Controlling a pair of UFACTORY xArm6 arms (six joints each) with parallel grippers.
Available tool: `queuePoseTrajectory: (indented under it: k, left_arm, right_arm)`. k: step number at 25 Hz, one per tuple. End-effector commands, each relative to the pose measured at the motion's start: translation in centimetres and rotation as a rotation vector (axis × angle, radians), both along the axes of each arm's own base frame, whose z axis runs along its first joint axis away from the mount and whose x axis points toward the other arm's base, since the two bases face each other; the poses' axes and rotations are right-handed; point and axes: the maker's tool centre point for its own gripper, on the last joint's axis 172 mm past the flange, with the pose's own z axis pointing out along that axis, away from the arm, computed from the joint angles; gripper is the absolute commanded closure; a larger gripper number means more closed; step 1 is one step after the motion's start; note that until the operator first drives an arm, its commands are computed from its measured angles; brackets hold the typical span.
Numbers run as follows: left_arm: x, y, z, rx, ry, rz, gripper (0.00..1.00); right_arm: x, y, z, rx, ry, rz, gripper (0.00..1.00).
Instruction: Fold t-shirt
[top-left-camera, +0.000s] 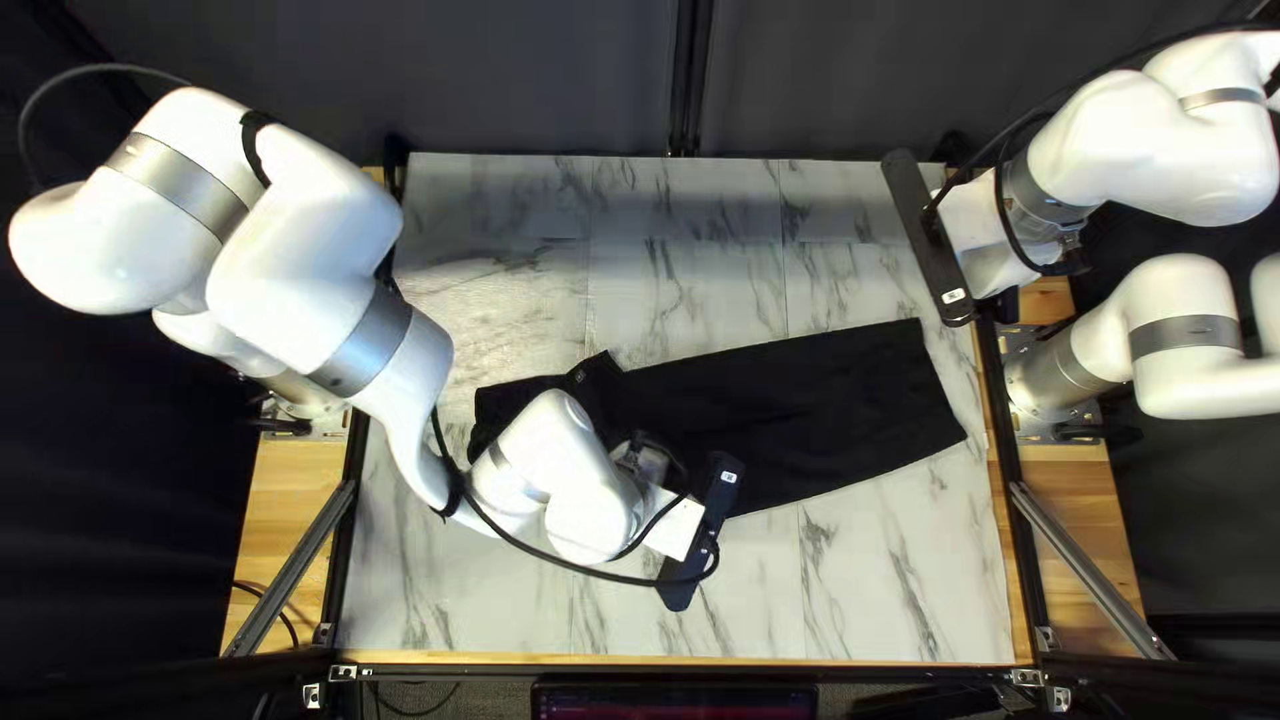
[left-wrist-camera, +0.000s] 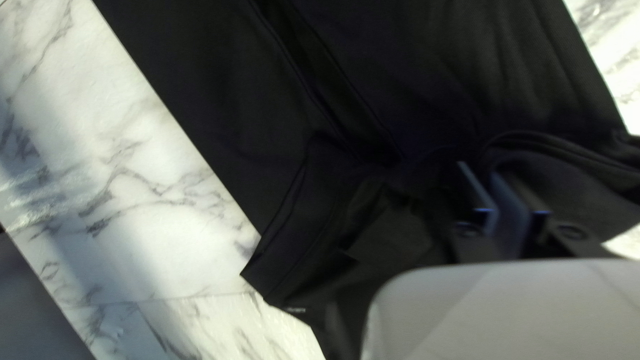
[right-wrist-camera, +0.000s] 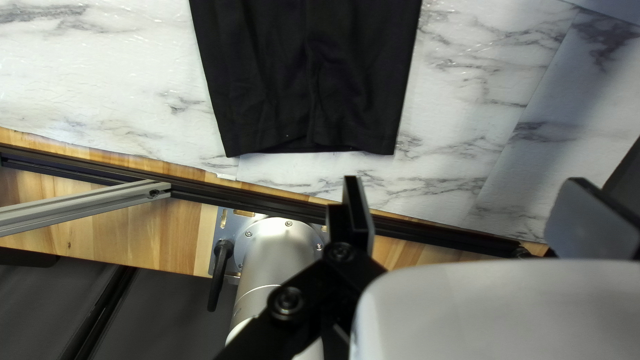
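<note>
The black t-shirt [top-left-camera: 800,407] lies as a long narrow shape across the table, its wider, rumpled end toward the left. My left gripper [top-left-camera: 694,531] is over the shirt's near edge; its arm hides part of the cloth. In the left wrist view, my left gripper [left-wrist-camera: 495,200] has its fingers close together, pinching the bunched t-shirt [left-wrist-camera: 373,80], with folds spreading from the tips. My right gripper [top-left-camera: 971,247] hangs over the table's right edge, away from the shirt. From its wrist, the right gripper [right-wrist-camera: 475,217] is wide apart and holds nothing; the straight shirt end [right-wrist-camera: 300,87] lies ahead.
The marble-patterned tabletop [top-left-camera: 694,294] shows behind the shirt and along the near side. A dark frame rail [right-wrist-camera: 427,230] and wooden edge [right-wrist-camera: 167,247] run under the right gripper, beside my right arm's base [right-wrist-camera: 283,247]. A dark curtain [top-left-camera: 534,80] hangs behind.
</note>
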Motion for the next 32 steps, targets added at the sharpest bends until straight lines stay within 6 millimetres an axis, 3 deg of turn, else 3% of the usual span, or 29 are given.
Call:
queuePoseTrajectory:
  k: [1, 5, 6, 9, 12, 16, 22, 32]
  left_arm:
    - [-2.8, 0.5, 1.6, 0.007, -0.002, 0.007, 0.0]
    - [-8.3, 1.9, 2.9, 0.016, -0.01, 0.032, 0.0]
    - [-11.0, 2.6, 3.1, 0.013, -0.013, 0.034, 0.0]
    - [-16.0, 4.3, 2.6, -0.004, 0.002, 0.0, 0.0]
    - [-18.4, 5.6, 2.3, -0.022, 0.043, -0.064, 0.0]
    - [-19.8, 8.0, 1.6, -0.034, 0.109, -0.158, 0.0]
    - [-20.1, 12.5, -0.9, -0.031, 0.195, -0.226, 0.0]
    - [-20.4, 12.6, -1.2, -0.04, 0.194, -0.231, 0.0]
  right_arm:
    - [0.0, 0.0, 0.0, 0.0, 0.0, 0.0, 0.0]
    - [0.0, 0.0, 0.0, 0.0, 0.0, 0.0, 0.0]
    - [0.0, 0.0, 0.0, 0.0, 0.0, 0.0, 0.0]
    - [0.0, 0.0, 0.0, 0.0, 0.0, 0.0, 0.0]
    - [0.0, 0.0, 0.0, 0.0, 0.0, 0.0, 0.0]
    - [0.0, 0.0, 0.0, 0.0, 0.0, 0.0, 0.0]
    - [0.0, 0.0, 0.0, 0.0, 0.0, 0.0, 0.0]
    - [0.0, 0.0, 0.0, 0.0, 0.0, 0.0, 0.0]
